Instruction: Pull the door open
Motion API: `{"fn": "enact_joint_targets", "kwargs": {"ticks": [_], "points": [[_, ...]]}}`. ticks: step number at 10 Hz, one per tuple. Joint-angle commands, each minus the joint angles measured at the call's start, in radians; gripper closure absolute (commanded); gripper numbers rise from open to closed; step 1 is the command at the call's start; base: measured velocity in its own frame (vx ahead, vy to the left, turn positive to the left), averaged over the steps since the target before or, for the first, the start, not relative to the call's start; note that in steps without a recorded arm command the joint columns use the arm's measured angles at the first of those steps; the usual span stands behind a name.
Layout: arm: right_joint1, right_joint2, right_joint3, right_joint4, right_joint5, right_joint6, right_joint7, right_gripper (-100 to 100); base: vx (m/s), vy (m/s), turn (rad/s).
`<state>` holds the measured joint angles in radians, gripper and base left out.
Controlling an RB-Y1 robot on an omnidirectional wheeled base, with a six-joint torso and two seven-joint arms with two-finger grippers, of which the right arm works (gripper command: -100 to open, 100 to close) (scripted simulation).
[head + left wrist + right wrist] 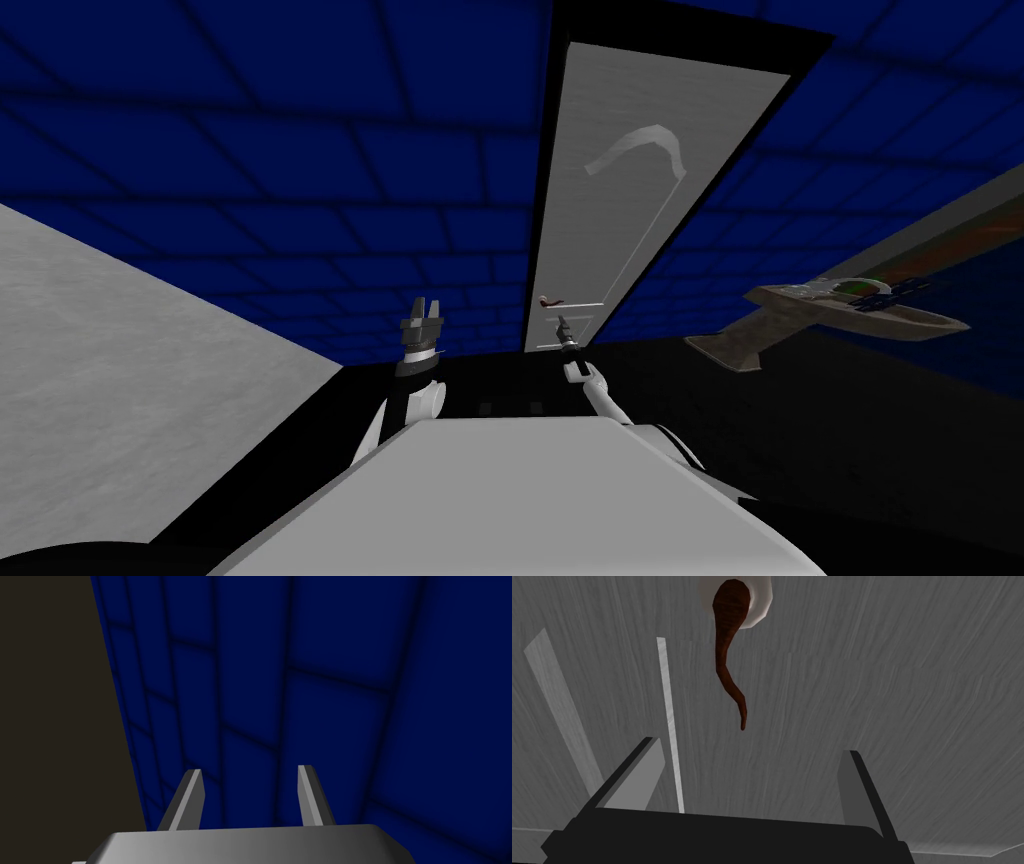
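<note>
Door handle untouched; right jaws spread wide, empty

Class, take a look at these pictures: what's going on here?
The robot stands facing a grey door. Its right gripper, fingers open, points at the reddish-brown lever handle but has not closed on it; the handle's tip lies just ahead of the fingers. The left gripper is raised left of the door, open and holding nothing.

matt grained door, reddish-brown grained handle
</note>
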<state>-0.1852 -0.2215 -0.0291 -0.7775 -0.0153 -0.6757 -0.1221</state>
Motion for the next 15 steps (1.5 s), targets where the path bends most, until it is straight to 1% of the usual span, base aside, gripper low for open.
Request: {"fn": "enact_joint_targets", "kwargs": {"ticks": [1, 7, 8, 9, 10, 11, 12, 13, 14, 15], "points": [[-0.017, -0.005, 0.0, 0.038, 0.001, -0.005, -0.002, -100, 0.035, -0.068, 0.126], [-0.073, -0.02, 0.001, 0.159, 0.006, -0.022, -0.007, -100, 0.029, -0.06, 0.109], [-0.063, -0.02, 0.002, 0.14, 0.006, -0.018, -0.008, -100, 0.01, -0.028, 0.014], [-0.052, -0.042, -0.007, 0.151, -0.001, -0.031, -0.024, -100, 0.132, 0.041, 0.152], [-0.047, -0.05, -0.01, 0.155, -0.004, -0.037, -0.03, -100, 0.186, 0.046, 0.115], [-0.036, -0.069, -0.017, 0.163, -0.009, -0.049, -0.043, -100, 0.176, 0.076, 0.156], [-0.036, -0.069, -0.017, 0.163, -0.009, -0.049, -0.043, -100, 0.132, 0.054, 0.055], [-0.018, -0.101, -0.03, 0.176, -0.019, -0.069, -0.066, -100, 0.154, 0.072, 0.181], [-0.018, -0.101, -0.03, 0.161, -0.019, -0.069, -0.066, -100, 0.139, 0.035, 0.099], [-0.018, -0.101, -0.03, 0.167, -0.019, -0.069, -0.066, -100, 0.055, 0.001, -0.006]]}}
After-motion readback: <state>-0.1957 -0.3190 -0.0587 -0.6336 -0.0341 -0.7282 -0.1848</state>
